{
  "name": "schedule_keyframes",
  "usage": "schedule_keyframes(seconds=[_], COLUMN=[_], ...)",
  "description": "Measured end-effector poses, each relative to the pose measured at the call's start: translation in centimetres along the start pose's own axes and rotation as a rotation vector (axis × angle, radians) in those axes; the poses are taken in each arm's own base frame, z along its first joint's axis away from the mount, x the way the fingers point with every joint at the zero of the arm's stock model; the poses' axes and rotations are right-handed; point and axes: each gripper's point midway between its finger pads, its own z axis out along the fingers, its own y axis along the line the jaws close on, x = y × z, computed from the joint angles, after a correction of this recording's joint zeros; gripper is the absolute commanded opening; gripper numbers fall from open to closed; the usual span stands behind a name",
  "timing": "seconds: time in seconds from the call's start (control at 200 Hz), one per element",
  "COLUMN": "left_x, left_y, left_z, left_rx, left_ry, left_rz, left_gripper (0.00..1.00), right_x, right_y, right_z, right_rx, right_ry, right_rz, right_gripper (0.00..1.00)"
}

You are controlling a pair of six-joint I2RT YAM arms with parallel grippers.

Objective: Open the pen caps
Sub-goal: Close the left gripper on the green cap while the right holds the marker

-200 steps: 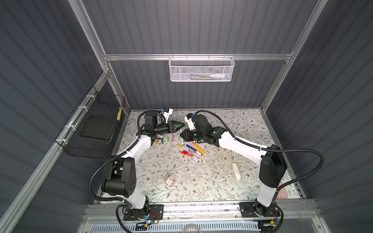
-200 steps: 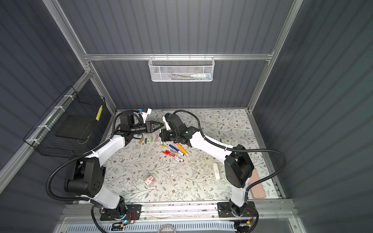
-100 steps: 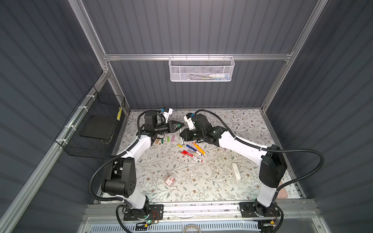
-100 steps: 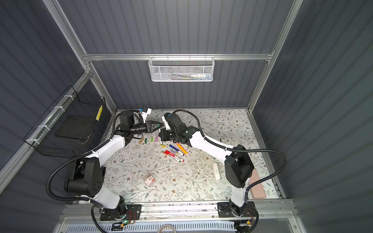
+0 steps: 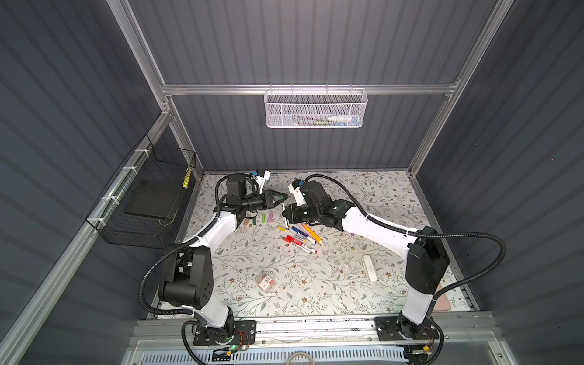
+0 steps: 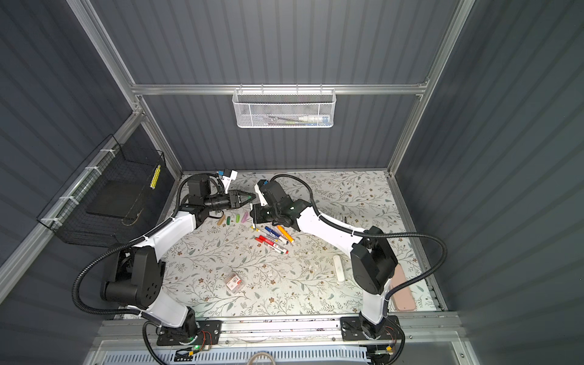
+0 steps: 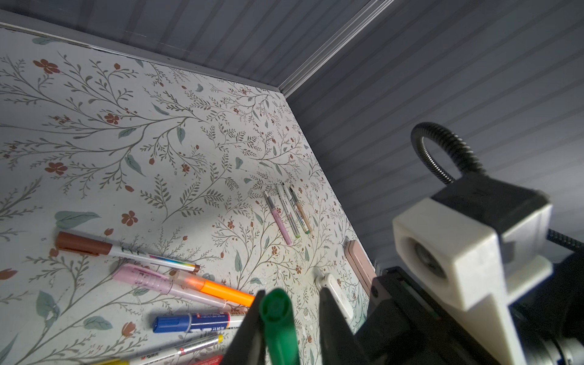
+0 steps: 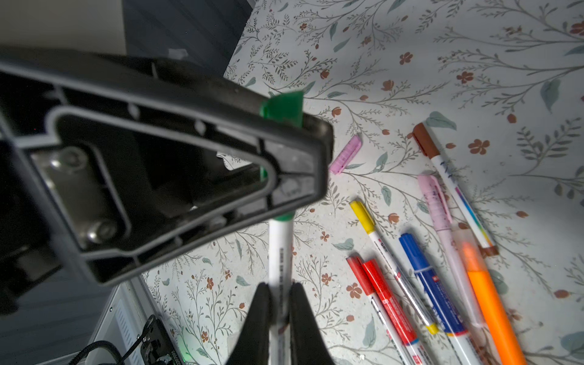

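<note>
1. The right end effector [image 8: 280,289] is clamped on the white pen [image 8: 279,249] partway along its barrel, low in the right wrist view. That hold looks firm and probably needs no change.
2. The green cap [image 7: 278,319] sits on the pen's far end, between the fingers of the left end effector [image 7: 290,297], at the bottom centre of the left wrist view. Both top views show this meeting in the air just left of the frame's middle, above the table [image 5: 316,284].
3. The left end effector is not clamped. One finger [image 7: 249,325] touches the cap, and a gap shows beside the other. It should close fully before any pull, or the cap will likely slip.
4. The pull should run straight along the pen's length, with the arms drawing apart. A sideways tug would likely twist the pen in the right grip.
5. The pull is best kept short, since a cap tends to let go suddenly.
6. A sensible place for the freed cap is beside the loose caps [image 5: 264,217], left of the loose pens [image 5: 297,235].
</note>
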Motion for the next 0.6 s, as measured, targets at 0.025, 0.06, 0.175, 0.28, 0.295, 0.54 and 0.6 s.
schedule_keyframes(seconds=[0.025,0.06,0.175,0.28,0.295,0.54,0.6], left_x=[0.0,0.0,0.01,0.09,0.08,0.0,-0.03], left_y=[0.01,0.01,0.09,0.05,0.06,0.1,0.09], left_z=[0.0,0.0,0.0,-0.02,-0.02,-0.04,-0.04], left_rx=[0.0,0.0,-0.005,-0.003,-0.004,-0.009,-0.007], left_ry=[0.0,0.0,0.0,0.003,0.002,-0.002,-0.003], left_rz=[0.0,0.0,0.004,-0.001,0.001,0.004,0.003], left_gripper=[0.28,0.26,0.14,0.0,0.0,0.0,0.0], right_x=[0.01,0.02,0.13,0.25,0.3,0.27,0.23], right_y=[-0.01,-0.02,-0.1,-0.14,-0.18,-0.12,-0.1], right_z=[0.01,0.02,0.09,0.11,0.11,0.12,0.13], right_rx=[0.0,0.0,0.001,0.002,0.004,0.0,0.0], right_ry=[0.0,0.0,0.001,0.004,0.006,0.005,0.003], right_rz=[0.0,0.0,-0.002,-0.002,-0.001,-0.006,-0.005], right_gripper=[0.0,0.0,0.0,0.0,0.0,0.24,0.25])
